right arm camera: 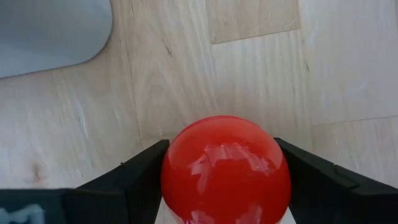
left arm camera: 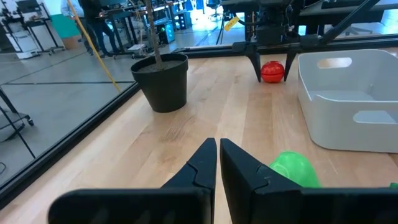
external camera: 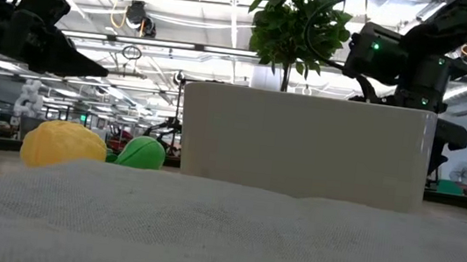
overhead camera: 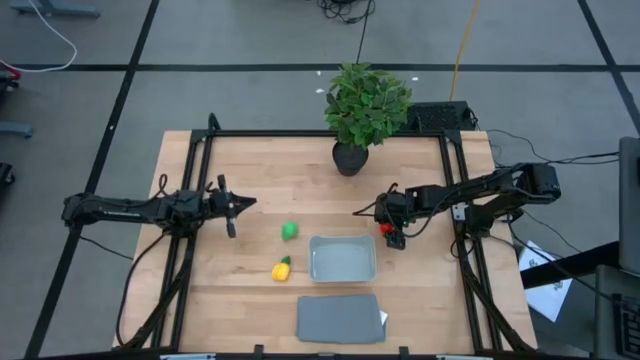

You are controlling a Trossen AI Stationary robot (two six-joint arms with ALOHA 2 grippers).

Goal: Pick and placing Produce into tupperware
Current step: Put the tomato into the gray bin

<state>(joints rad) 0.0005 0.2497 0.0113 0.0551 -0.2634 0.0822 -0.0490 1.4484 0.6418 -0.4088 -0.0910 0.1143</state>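
While the red piece sits between the right fingers, we read the scene line by line.

Right gripper [right arm camera: 225, 180]: down at the table just beside the tupperware's right side, its fingers either side of the round red produce [right arm camera: 226, 171] and touching it; we judge it clamped on the piece, held low because the pick is only just made.

Red produce: in the left wrist view it shows between the two dark fingers, at table level, near the container's far corner; we cannot tell whether it has left the wood.

Tupperware [overhead camera: 343, 258]: on the table right of centre, open side up, nothing visible inside, so we judge no piece is placed yet.

Green produce [overhead camera: 290, 231]: on the wood left of the tupperware, apart from it.

Yellow produce [overhead camera: 282, 269]: nearer the front edge than the green one, also left of the container, green tip pointing toward it.

Left gripper [left arm camera: 217, 163]: hovering left of the green piece, fingers together with only a slit between, holding nothing; we take it as waiting.

Grey cloth: flat in front of the tupperware, leaving the opening free.

Potted plant [overhead camera: 365, 105]: at the back edge, clear of the work.

Next move, as we judge: lift the red piece and carry it the short way over the container wall.
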